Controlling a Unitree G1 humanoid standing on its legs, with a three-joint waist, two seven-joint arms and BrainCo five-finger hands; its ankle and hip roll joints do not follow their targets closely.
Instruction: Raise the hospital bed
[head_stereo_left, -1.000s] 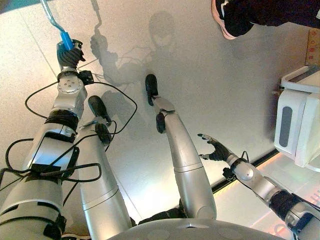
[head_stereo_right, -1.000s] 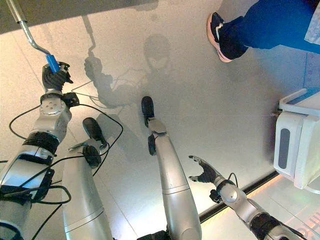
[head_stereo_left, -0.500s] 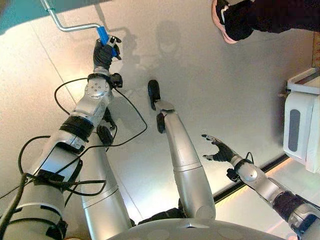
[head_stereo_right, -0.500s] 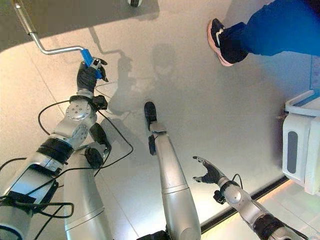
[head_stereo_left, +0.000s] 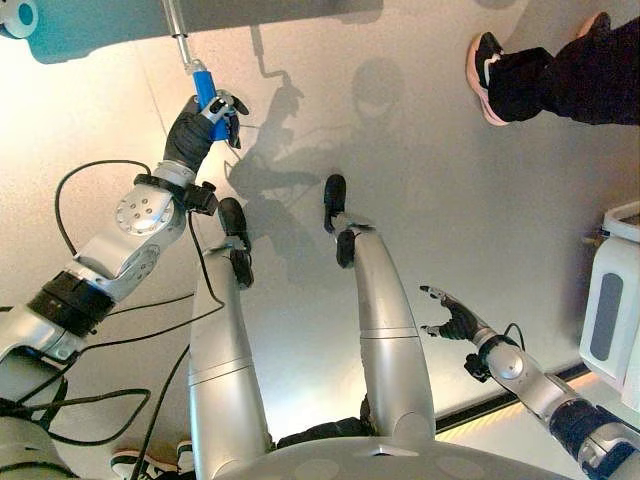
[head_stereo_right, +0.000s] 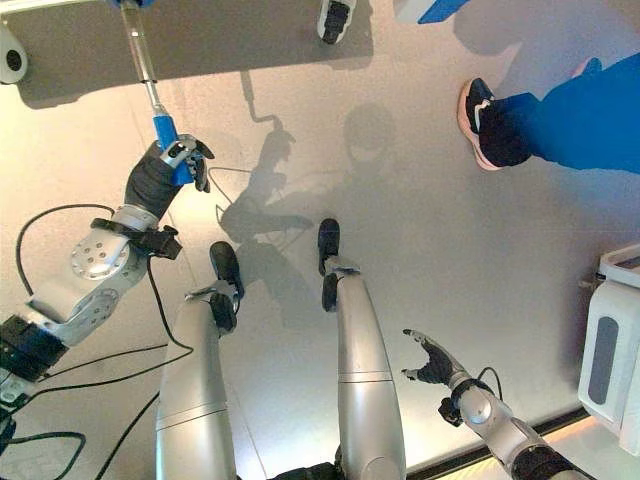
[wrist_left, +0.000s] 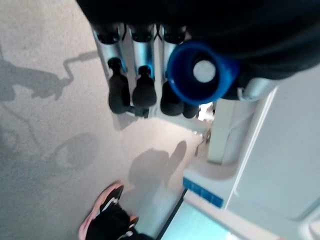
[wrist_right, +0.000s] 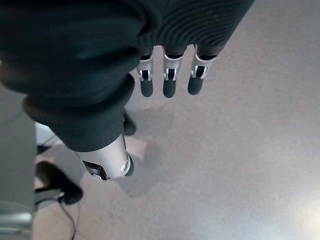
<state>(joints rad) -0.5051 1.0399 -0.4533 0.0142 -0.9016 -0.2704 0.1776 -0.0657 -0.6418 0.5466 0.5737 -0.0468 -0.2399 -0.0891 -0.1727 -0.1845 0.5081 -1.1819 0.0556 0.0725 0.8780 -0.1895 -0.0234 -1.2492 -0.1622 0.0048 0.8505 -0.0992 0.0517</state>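
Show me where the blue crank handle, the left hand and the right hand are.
blue crank handle (head_stereo_right: 162, 130): right eye view, blue grip above the fingers.
left hand (head_stereo_right: 152, 183): right eye view, dark back.
right hand (head_stereo_right: 432, 364): right eye view, palm.

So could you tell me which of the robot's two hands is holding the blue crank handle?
The left hand: its fingers are curled round the blue handle. The right hand hangs open over the floor, holding nothing.

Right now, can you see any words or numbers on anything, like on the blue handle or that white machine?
None that can be read.
Blue crank handle, gripped in the left hand: plain, no print.
White machine at the right edge: a dark panel, no letters or numbers showing.
Person's shoe: no legible mark.
Right hand, open above the floor: no label.
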